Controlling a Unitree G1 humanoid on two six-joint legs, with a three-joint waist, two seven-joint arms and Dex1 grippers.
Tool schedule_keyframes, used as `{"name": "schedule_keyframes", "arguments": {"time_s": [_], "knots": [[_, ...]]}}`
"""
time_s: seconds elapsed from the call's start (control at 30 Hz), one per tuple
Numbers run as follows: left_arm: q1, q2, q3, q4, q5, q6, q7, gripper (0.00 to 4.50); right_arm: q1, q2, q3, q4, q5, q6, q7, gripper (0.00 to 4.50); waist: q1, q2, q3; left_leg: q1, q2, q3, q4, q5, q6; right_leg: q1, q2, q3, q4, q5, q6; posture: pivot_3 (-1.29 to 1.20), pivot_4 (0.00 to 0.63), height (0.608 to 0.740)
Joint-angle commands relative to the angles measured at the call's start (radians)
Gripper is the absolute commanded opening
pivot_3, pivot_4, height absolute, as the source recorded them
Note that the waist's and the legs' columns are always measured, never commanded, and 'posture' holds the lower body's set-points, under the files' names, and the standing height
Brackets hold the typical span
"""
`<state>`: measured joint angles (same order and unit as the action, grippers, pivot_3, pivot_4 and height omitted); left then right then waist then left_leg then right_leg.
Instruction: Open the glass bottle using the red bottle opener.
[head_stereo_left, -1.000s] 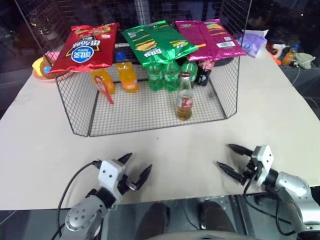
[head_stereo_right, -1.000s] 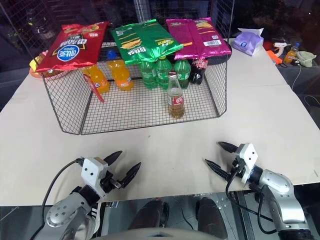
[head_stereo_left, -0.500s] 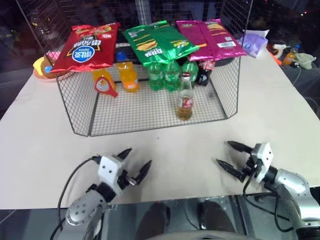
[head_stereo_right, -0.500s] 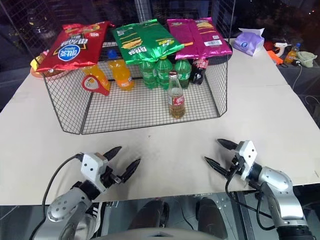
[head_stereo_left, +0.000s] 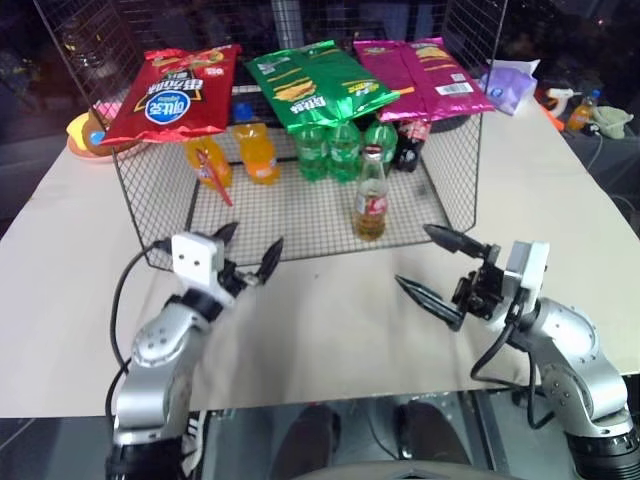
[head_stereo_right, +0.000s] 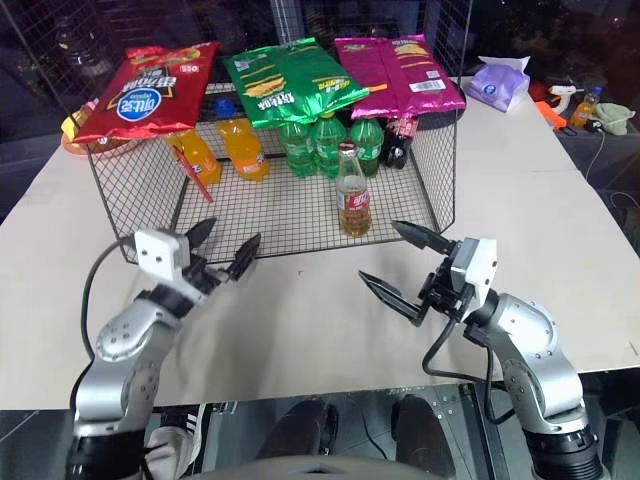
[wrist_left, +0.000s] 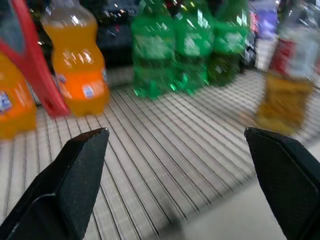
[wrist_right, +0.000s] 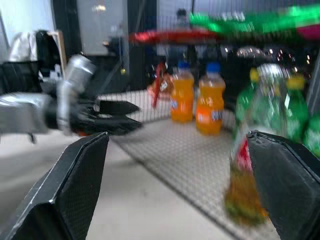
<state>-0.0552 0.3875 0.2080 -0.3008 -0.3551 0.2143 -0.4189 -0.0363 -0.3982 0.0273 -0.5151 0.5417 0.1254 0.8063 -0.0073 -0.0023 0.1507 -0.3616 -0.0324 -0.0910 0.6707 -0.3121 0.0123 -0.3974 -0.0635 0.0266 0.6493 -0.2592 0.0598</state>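
The glass bottle (head_stereo_left: 370, 200) stands upright near the front edge of the wire rack's mesh floor (head_stereo_left: 285, 225); it holds amber liquid and has a red-and-white label. The red bottle opener (head_stereo_left: 212, 170) hangs edge-on in front of an orange bottle (head_stereo_left: 205, 158) at the rack's left. My left gripper (head_stereo_left: 252, 243) hovers open at the rack's front edge, below the opener and left of the bottle. My right gripper (head_stereo_left: 418, 260) is open and empty, just in front and to the right of the bottle. The left wrist view shows the opener (wrist_left: 37, 70) and the bottle (wrist_left: 287, 85).
Two orange bottles (head_stereo_left: 258, 152), three green bottles (head_stereo_left: 342, 148) and a small dark cola bottle (head_stereo_left: 408, 145) stand at the rack's back. Chip bags (head_stereo_left: 310, 85) lie on top. Mesh walls (head_stereo_left: 455, 170) close the sides. Clutter (head_stereo_left: 510, 85) sits far right on the white table (head_stereo_left: 540, 200).
Both arms have risen and come forward to the rack's front; the right gripper also swung left toward the bottle. The opener showed its flat face half a second ago and is edge-on now.
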Motion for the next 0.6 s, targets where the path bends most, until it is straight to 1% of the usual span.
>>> {"name": "schedule_keyframes", "arguments": {"time_s": [0.03,0.13,0.23,0.47,0.6], "knots": [[-0.081,0.018,0.035,0.034,-0.010,0.013,0.019,4.50,-0.021,0.000,0.005,-0.074,0.029,0.031,-0.037,4.45,-0.002,0.000,0.000,0.000,0.000,0.000,0.000,0.000,0.000,0.000,0.000,0.000,0.000,0.000,0.000,0.00,0.150,0.740],[-0.150,0.018,0.037,0.079,0.014,0.011,0.041,4.50,-0.033,0.004,0.002,-0.099,0.053,0.070,-0.073,4.45,-0.003,0.000,0.000,0.000,0.000,0.000,0.000,0.000,0.000,-0.001,0.000,0.000,0.000,0.000,0.000,0.00,0.150,0.740],[-0.183,0.007,0.038,0.085,0.025,0.009,0.070,4.50,-0.039,-0.002,-0.003,-0.111,0.066,0.097,-0.092,4.45,-0.005,0.000,0.000,0.000,0.000,0.000,0.000,0.000,0.000,-0.001,0.000,0.001,0.000,0.000,0.000,0.00,0.150,0.740],[-0.202,-0.007,0.057,0.062,0.051,-0.012,0.144,4.50,-0.031,-0.004,-0.005,-0.113,0.055,0.099,-0.105,4.45,-0.004,0.000,0.000,-0.001,0.000,0.001,0.000,0.000,0.000,-0.001,0.000,0.001,0.001,0.000,0.000,0.00,0.150,0.740],[-0.182,-0.017,0.052,0.023,0.049,-0.020,0.158,4.50,-0.030,-0.004,-0.005,-0.105,0.051,0.094,-0.102,4.45,-0.004,0.000,0.000,-0.001,0.000,0.001,0.000,0.000,0.000,-0.001,0.000,0.001,0.001,0.000,0.000,0.00,0.150,0.740]]}}
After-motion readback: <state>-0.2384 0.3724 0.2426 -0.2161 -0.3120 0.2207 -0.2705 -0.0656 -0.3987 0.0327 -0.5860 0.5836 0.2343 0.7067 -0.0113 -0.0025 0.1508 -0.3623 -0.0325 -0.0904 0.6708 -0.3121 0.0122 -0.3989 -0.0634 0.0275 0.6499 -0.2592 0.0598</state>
